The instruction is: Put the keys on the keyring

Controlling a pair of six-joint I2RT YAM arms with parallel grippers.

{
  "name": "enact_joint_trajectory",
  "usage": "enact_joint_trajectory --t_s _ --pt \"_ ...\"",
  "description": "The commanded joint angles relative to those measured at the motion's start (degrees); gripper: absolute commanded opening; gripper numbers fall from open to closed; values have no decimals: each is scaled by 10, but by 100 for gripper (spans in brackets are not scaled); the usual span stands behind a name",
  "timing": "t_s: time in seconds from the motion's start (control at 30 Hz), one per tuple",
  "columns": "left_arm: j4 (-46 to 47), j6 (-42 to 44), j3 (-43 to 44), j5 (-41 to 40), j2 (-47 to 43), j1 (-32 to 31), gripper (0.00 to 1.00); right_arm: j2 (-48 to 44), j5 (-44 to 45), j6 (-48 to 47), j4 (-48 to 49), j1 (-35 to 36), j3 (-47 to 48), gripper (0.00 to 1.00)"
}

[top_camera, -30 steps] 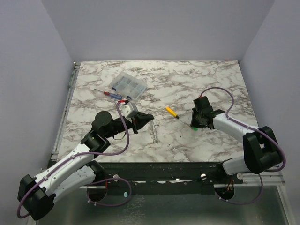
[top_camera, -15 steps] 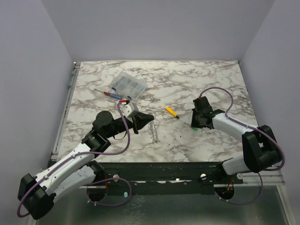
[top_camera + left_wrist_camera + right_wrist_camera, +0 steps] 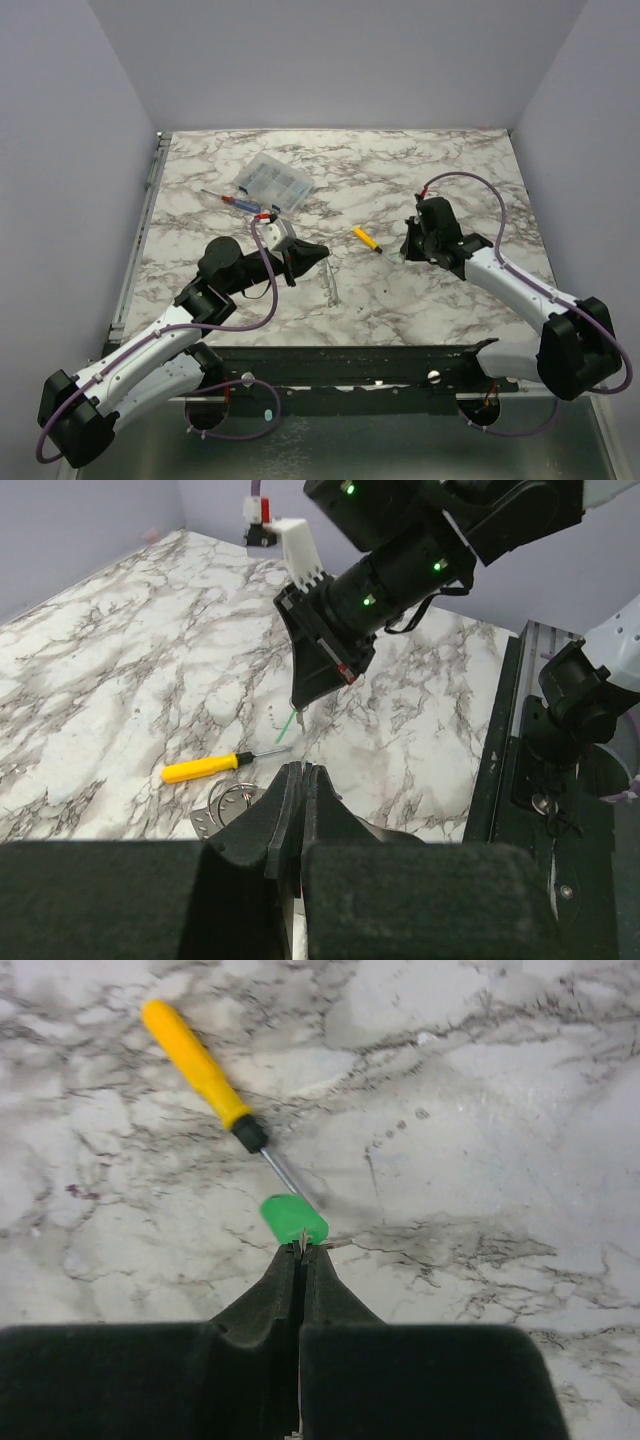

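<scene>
My right gripper [image 3: 303, 1248] is shut on the key, whose bright green head [image 3: 294, 1218] sticks out just past its fingertips, above the marble. In the top view this gripper [image 3: 410, 250] hangs right of the table's middle and the key is hidden under it. My left gripper [image 3: 302, 770] is shut with a thin edge between its pads. The keyring [image 3: 235, 800], a pale wire loop with a perforated metal strip, runs in behind its left finger. From above the left gripper [image 3: 322, 250] points right, and the keyring shows as a slim pale strip [image 3: 332, 285].
A yellow screwdriver with a black tip [image 3: 366, 238] lies between the two grippers and also shows under the key [image 3: 200, 1065]. A clear compartment box [image 3: 273, 180] and a red-and-blue screwdriver [image 3: 235, 200] lie at the far left. A metal rail [image 3: 500, 740] runs along the near edge.
My right gripper has lifted and moved back and a little left with the key. The green head no longer shows in the top view. The left arm has stayed still.
</scene>
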Motion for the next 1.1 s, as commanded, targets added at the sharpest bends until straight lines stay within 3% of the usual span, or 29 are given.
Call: enact_joint_trajectory --t_s 0.0,0.2,0.3,0.4,0.5,0.87,1.07 --pt "5 8 21 -9 -3 -2 0 -48 -48 -45 -7 15 31 1" --pt "3 9 21 -11 -5 -2 0 -120 -201 -76 70 27 6 1" --pt "3 10 21 -12 -5 -3 0 -155 -229 -96 105 49 -3 1" --pt "3 9 21 -10 -4 -3 0 -180 -358 -98 154 53 -11 1" --pt "3 10 21 -10 -5 -3 0 -200 -434 -87 191 60 -15 1" --pt "3 10 21 -9 -4 -3 0 -225 -549 -103 194 68 -8 1" --pt "2 9 22 -6 -2 -3 0 -222 -560 -104 194 72 -1 1"
